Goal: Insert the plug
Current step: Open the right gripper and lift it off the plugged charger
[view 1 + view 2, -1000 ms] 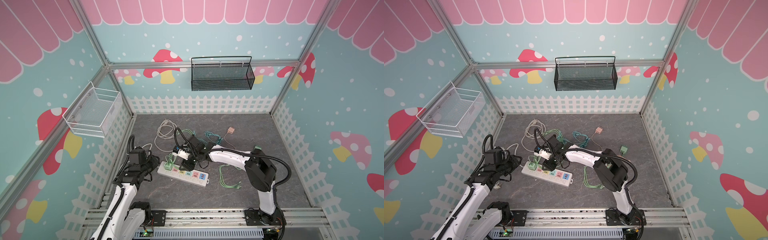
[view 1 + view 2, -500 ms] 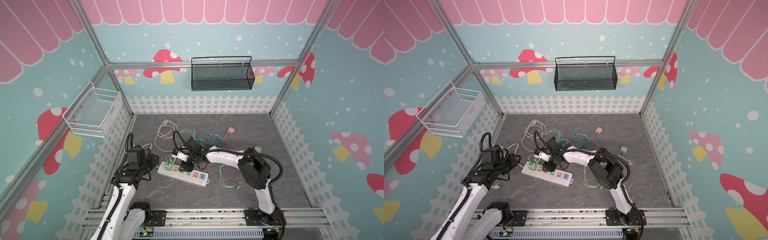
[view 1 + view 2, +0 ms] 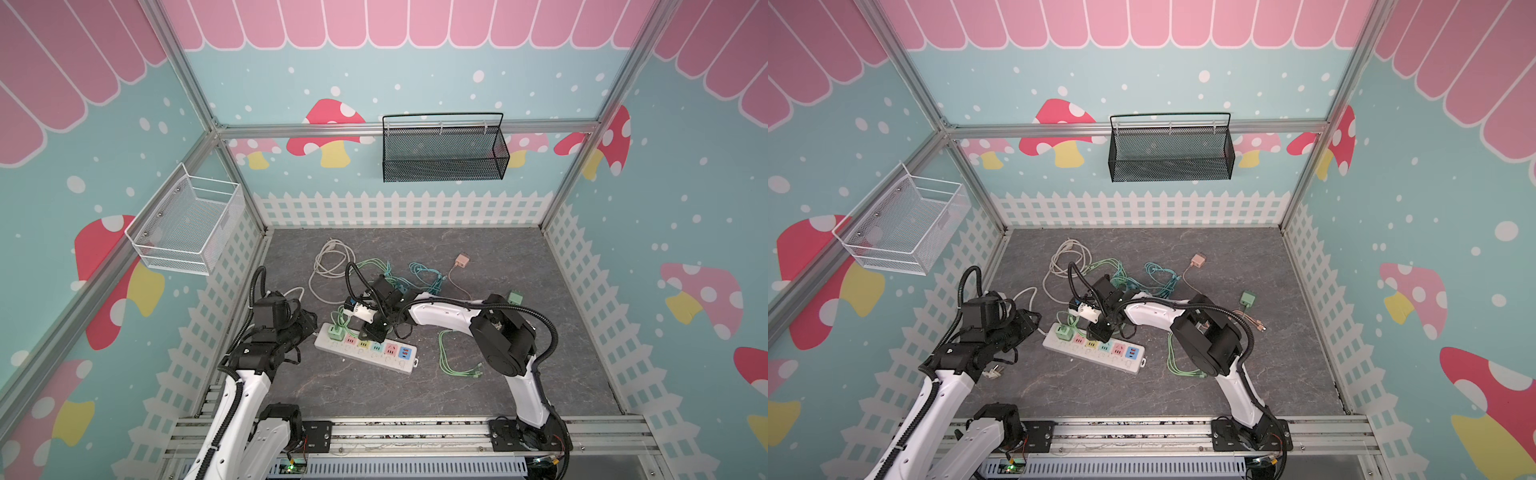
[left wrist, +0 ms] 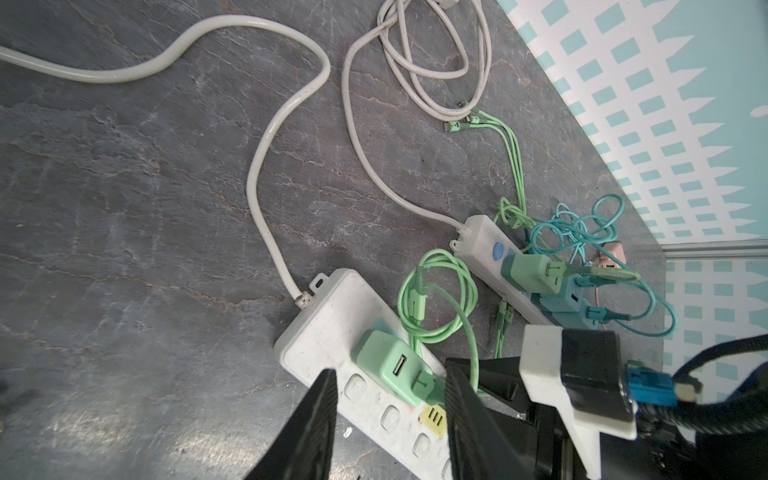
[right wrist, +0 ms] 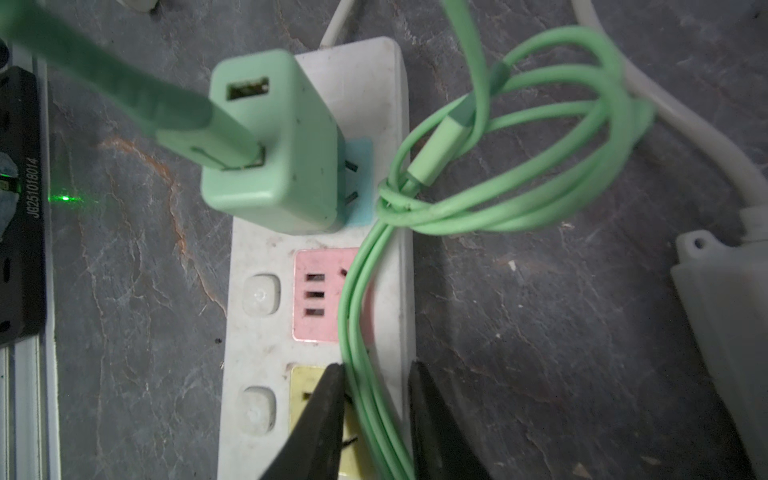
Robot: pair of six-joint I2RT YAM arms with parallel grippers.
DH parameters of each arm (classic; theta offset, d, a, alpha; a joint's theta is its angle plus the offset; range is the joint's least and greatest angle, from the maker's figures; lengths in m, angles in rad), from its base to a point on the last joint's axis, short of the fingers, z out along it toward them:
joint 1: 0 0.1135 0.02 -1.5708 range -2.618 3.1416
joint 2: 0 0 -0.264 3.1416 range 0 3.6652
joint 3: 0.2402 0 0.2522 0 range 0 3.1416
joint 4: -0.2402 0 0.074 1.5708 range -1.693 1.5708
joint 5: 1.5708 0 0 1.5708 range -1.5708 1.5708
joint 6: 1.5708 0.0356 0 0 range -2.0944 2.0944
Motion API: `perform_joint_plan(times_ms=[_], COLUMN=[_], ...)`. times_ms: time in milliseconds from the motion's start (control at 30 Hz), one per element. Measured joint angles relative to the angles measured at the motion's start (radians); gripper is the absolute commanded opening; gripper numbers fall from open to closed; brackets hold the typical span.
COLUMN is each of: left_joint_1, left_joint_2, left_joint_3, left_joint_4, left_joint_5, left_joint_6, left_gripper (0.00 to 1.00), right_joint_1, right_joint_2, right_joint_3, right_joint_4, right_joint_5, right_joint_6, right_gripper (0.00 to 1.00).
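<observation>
Two fingers of the right tool [image 5: 376, 374] have just squeezed in on the green cable [image 5: 353, 332], over the white power strip [image 5: 257, 249]. The green charger plug [image 5: 270, 141] sits tilted in the end socket with its pins showing, so I think it is only part way in. The left tool [image 4: 389, 370] hangs spread apart near that end, holding nothing. A push down may be needed.

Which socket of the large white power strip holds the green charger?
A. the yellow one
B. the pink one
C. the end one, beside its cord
C: the green charger sits on the end socket of the power strip, where the white cord enters.
</observation>
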Motion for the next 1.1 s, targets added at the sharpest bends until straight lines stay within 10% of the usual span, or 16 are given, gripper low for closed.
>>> perform_joint_plan(times_ms=[533,1100], left_joint_1=[0.006,0.006], left_joint_2=[-0.020,-0.026], left_joint_3=[0.000,0.000], left_joint_4=[-0.006,-0.005], left_joint_5=[-0.004,-0.004], left_joint_6=[0.000,0.000], left_gripper=[0.43,0.44], right_joint_1=[-0.016,-0.035], right_joint_2=[0.050,-0.007], right_joint_3=[0.077,0.072], right_joint_4=[-0.029,-0.129], right_joint_5=[0.068,0.103], right_joint_6=[0.002,0.027], right_gripper=[0.08,0.58])
